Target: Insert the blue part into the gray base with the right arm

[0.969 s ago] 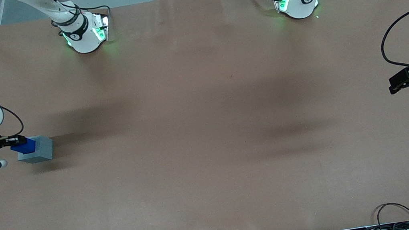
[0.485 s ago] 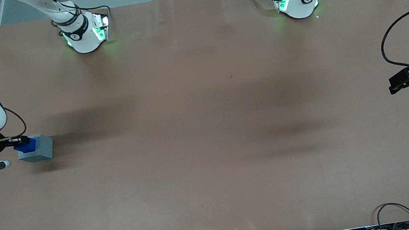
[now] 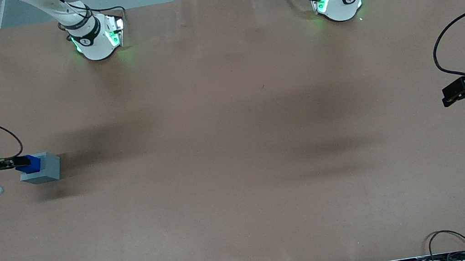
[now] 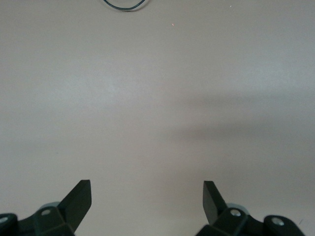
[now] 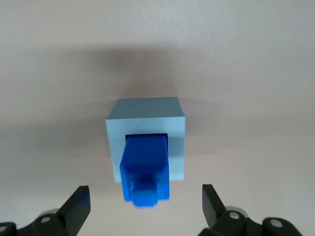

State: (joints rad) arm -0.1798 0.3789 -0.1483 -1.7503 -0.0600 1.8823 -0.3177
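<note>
The gray base [image 3: 44,170] sits on the brown table toward the working arm's end. The blue part [image 3: 31,163] stands upright in the socket of the gray base [image 5: 177,147]. Seen from the right wrist, the blue part [image 5: 145,169] points its narrow stub up at the camera. My right gripper [image 3: 16,161] hangs just above it and is open. Its black fingers [image 5: 78,204] are spread wide on either side of the blue part, and neither one touches it.
The brown table surface [image 3: 235,148] stretches away toward the parked arm's end. Both arm bases [image 3: 95,38] stand along the edge farthest from the front camera. Cables [image 3: 453,249] lie at the near edge.
The right arm's forearm and wrist have shifted slightly toward the table's edge. The blue part has stayed in the gray base, and the base has not moved.
</note>
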